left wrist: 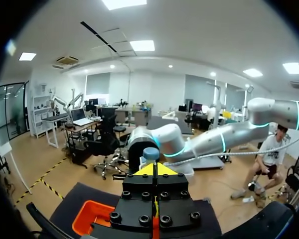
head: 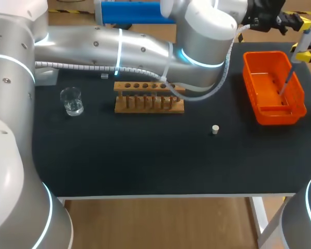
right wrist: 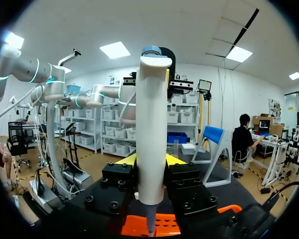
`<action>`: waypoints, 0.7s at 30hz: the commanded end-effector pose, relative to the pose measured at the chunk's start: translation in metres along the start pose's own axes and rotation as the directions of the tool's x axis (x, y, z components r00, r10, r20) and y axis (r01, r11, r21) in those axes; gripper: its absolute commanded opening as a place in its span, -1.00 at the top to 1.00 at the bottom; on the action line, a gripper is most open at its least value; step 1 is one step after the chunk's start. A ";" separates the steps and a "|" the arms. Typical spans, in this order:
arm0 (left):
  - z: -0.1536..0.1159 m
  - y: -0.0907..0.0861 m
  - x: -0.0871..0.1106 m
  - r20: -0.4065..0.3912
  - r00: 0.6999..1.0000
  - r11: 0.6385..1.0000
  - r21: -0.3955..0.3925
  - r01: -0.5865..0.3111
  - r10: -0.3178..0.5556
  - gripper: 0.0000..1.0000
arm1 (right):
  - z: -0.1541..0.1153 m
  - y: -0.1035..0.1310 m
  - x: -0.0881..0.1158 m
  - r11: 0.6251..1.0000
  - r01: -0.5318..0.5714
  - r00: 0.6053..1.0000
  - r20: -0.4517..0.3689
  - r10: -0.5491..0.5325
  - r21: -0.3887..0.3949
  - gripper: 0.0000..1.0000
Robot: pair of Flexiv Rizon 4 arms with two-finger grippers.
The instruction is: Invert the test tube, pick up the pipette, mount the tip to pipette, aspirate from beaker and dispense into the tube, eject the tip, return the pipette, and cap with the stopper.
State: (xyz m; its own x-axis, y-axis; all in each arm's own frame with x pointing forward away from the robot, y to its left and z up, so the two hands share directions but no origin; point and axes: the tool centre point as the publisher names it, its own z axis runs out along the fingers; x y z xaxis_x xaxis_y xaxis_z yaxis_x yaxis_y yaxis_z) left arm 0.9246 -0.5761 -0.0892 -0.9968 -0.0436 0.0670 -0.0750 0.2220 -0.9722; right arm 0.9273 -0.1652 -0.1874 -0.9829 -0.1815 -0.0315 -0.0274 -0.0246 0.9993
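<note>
My right gripper [head: 304, 51] is shut on the white pipette [right wrist: 152, 144], holding it upright over the orange bin [head: 272, 111]. The pipette's thin lower end [head: 285, 83] points down into the bin. My left arm reaches across the table from the left. Its gripper [left wrist: 155, 170] is shut with nothing in it, right at the pipette's blue top button [left wrist: 150, 153]. The glass beaker [head: 71, 100] stands at the left. The wooden tube rack [head: 149, 97] is mid-table and partly hidden by the left arm's cable. The small white stopper [head: 215, 129] lies right of the middle.
The left arm's body [head: 145, 49] spans the back of the black mat [head: 145, 161], above the rack. A small clear object [head: 104, 76] lies behind the rack's left end. The orange bin [right wrist: 164, 226] shows below the pipette in the right wrist view.
</note>
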 end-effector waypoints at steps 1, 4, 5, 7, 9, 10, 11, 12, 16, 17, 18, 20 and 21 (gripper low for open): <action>0.004 0.007 0.000 0.010 1.000 0.999 0.035 -0.001 0.000 1.00 | 0.001 0.002 0.001 1.000 0.001 1.000 0.001 -0.001 0.003 1.00; 0.004 0.010 -0.001 0.015 1.000 0.999 0.034 -0.001 0.000 1.00 | 0.001 0.002 0.001 1.000 0.001 1.000 0.001 -0.001 0.003 1.00; 0.004 0.010 -0.002 0.015 1.000 0.999 0.034 0.000 0.000 1.00 | 0.001 0.002 0.001 1.000 0.001 1.000 0.001 -0.001 0.003 1.00; 0.004 0.011 -0.002 0.017 1.000 0.999 0.032 0.001 -0.002 1.00 | 0.001 0.002 0.001 1.000 0.001 1.000 0.001 -0.001 0.003 1.00; 0.004 0.012 -0.002 0.020 1.000 0.999 0.032 0.002 -0.003 1.00 | 0.001 0.002 0.001 1.000 0.001 1.000 0.001 -0.001 0.003 1.00; 0.004 0.012 -0.002 0.021 1.000 0.999 0.032 0.003 -0.003 1.00 | 0.001 0.002 0.001 1.000 0.001 1.000 0.001 -0.001 0.003 1.00; 0.004 0.012 -0.002 0.024 1.000 0.999 0.032 0.002 -0.003 1.00 | 0.001 0.002 0.001 1.000 0.001 1.000 0.001 -0.001 0.003 1.00; 0.004 0.012 -0.003 0.025 1.000 0.999 0.032 0.001 -0.002 1.00 | 0.001 0.002 0.001 1.000 0.001 1.000 0.001 -0.001 0.003 1.00; 0.004 0.013 -0.003 0.033 0.999 0.999 0.033 -0.009 0.008 1.00 | 0.001 0.002 0.001 1.000 0.001 1.000 0.001 -0.001 0.003 1.00; 0.004 0.014 -0.003 0.033 0.999 0.999 0.032 -0.011 0.010 1.00 | 0.001 0.002 0.001 1.000 0.001 1.000 0.001 -0.001 0.003 1.00; 0.004 0.014 -0.003 0.034 0.999 0.999 0.032 -0.012 0.011 1.00 | 0.001 0.002 0.001 1.000 0.001 1.000 0.001 -0.001 0.003 1.00; 0.004 0.015 -0.004 0.034 0.999 0.999 0.031 -0.015 0.013 1.00 | 0.001 0.002 0.001 1.000 0.001 1.000 0.001 -0.001 0.003 1.00; 0.004 0.015 -0.005 0.035 0.999 0.999 0.030 -0.016 0.015 1.00 | 0.001 0.002 0.001 1.000 0.001 1.000 0.001 -0.001 0.003 1.00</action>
State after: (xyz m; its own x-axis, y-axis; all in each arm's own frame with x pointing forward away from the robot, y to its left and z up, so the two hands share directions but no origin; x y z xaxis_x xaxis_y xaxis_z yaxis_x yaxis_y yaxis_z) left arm 0.9285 -0.5737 -0.0953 -0.9966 -0.0682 0.0473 -0.0617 0.2273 -0.9719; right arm 0.9267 -0.1654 -0.1901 -0.9831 -0.1804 -0.0312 -0.0274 -0.0239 0.9993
